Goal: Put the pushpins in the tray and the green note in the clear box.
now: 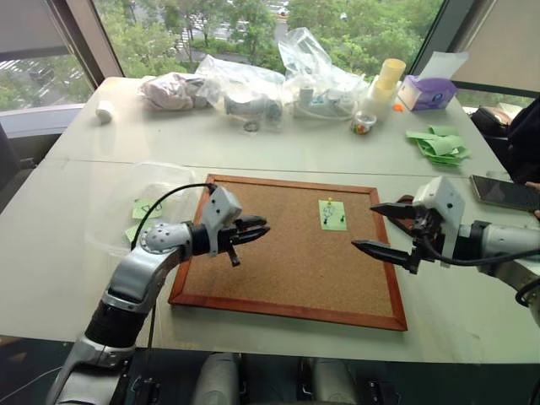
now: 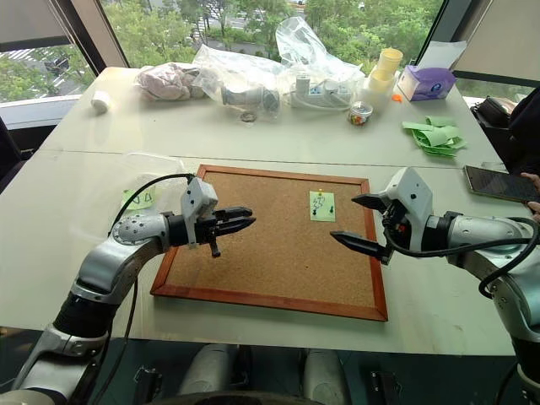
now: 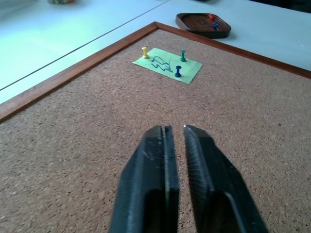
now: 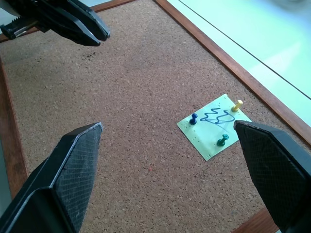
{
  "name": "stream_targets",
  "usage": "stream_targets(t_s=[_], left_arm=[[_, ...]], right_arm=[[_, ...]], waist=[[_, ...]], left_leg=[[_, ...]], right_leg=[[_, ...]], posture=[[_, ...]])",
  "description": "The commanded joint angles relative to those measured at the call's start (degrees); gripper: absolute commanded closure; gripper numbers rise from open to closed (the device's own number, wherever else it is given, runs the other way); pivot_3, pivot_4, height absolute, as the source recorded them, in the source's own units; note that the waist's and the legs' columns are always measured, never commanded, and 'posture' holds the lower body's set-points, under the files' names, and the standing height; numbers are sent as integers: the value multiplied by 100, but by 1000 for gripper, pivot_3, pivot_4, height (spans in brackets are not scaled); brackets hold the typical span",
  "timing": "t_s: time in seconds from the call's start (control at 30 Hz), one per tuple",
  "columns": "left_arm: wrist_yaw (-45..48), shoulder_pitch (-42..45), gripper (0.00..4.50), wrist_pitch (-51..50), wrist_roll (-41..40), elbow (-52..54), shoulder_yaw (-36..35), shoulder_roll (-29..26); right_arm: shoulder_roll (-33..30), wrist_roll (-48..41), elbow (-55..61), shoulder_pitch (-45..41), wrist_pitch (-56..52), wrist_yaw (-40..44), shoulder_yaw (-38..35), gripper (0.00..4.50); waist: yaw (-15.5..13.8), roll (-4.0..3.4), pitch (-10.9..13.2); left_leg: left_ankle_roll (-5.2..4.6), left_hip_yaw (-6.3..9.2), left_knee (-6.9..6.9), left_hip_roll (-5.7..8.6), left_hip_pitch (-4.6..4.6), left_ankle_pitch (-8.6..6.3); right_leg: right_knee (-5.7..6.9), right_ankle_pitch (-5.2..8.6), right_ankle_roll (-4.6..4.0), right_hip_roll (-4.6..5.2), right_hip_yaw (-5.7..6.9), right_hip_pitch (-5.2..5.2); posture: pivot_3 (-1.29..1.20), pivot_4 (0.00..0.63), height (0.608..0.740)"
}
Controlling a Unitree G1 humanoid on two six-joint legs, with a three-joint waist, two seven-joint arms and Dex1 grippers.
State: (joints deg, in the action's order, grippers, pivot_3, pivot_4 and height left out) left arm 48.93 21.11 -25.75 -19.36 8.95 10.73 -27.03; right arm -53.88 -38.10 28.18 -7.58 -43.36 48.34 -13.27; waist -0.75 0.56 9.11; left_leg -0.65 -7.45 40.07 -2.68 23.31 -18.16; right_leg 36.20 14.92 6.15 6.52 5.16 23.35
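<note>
The left arm is reaching forward and inward over the near-left part of the corkboard point(image 1: 291, 253), with the left pincer point(image 1: 257, 228) pointing roughly level toward the board's centre; its two black fingers are lying pressed almost together with only a thin slit between them, and they are gripping nothing. The right arm is extending in from the right edge of the board, with the right pincer point(image 1: 375, 226) angling slightly downward and toward the left; its fingers are standing spread wide, one above the other in the head views, and they are holding nothing. The green note point(image 3: 167, 64) is lying flat on the corkboard in the far-right area, well apart from the left pincer and near the right pincer without touching it. A dark scribble is showing on the note, but no legible writing is readable. Three pushpins are standing in the note: a yellow pushpin point(image 3: 145, 52), a green pushpin point(image 3: 182, 56) and a blue pushpin point(image 3: 178, 72). The tray point(image 3: 203, 24) is sitting on the white tabletop point(image 1: 253, 139) just beyond the board's frame, and a red pin and a blue pin are lying in it.
</note>
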Motion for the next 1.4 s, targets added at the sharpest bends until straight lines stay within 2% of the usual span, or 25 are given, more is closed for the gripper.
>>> stream_targets(t_s=[0.03, 0.3, 0.47, 0.57, 0.87, 0.97, 1.0, 1.2, 1.4], left_arm=[[215, 206, 4443, 319, 105, -105, 257, 168], [193, 287, 4443, 778, 610, -949, 656, 579], [119, 149, 4443, 872, 755, -1172, 675, 673], [88, 67, 4443, 852, 799, -1236, 675, 699], [12, -147, 4443, 789, 865, -1134, 693, 696], [4, -177, 4500, 771, 871, -1093, 701, 688], [5, -185, 4500, 763, 867, -1078, 702, 685], [-20, -219, 4500, 761, 895, -1056, 691, 675], [-79, -275, 4500, 671, 917, -1058, 670, 662]], right_arm=[[217, 224, -227, -361, 167, -194, 228, 0], [983, 1126, -1680, -1725, 288, -612, 1282, 0], [1531, 1410, -2595, -2390, 291, -724, 1598, 0], [1903, 1441, -3199, -2713, 248, -847, 1532, 0], [2228, 2001, -4121, -2942, 645, -744, 1784, 0], [2276, 2181, -4268, -2933, 750, -747, 1859, 869], [2290, 2218, -4284, -2914, 789, -733, 1871, 1472], [2411, 2433, -4339, -2891, 930, -759, 1900, 4409], [2429, 2489, -4006, -2838, 919, -928, 1703, 4409]], waist=[[1, -1, -1], [11, -4, -3], [7, -5, -4], [5, -8, -5], [45, -30, -18], [67, -36, -22], [68, -37, -23], [97, -49, -30], [130, -56, -34]], left_leg=[[0, -1, 1, 0, 0, 0], [0, -10, 2, 1, 0, 1], [0, -15, 1, -1, 2, 1], [0, -18, 2, -1, 2, 1], [1, -23, 0, -1, -1, 1], [2, -23, -1, -2, -2, 2], [2, -24, -1, -2, -2, 2], [2, -24, -1, -2, -2, 2], [2, -22, -1, -2, -3, 2]], right_leg=[[0, 0, 0, 0, 0, 0], [3, -1, -2, -4, 0, 4], [2, -1, -2, -4, 0, 5], [2, -1, -1, -3, 1, 3], [3, -1, -1, -3, 1, 1], [3, -1, -1, -3, 1, 1], [3, -1, -1, -3, 1, 1], [3, -1, -1, -3, 1, 0], [3, -1, -1, -3, 1, -2]], posture=[[0, 150, 740], [0, 150, 740], [0, 150, 740], [0, 150, 740], [0, 150, 740], [0, 150, 740], [0, 150, 740], [0, 150, 740], [0, 150, 740]])
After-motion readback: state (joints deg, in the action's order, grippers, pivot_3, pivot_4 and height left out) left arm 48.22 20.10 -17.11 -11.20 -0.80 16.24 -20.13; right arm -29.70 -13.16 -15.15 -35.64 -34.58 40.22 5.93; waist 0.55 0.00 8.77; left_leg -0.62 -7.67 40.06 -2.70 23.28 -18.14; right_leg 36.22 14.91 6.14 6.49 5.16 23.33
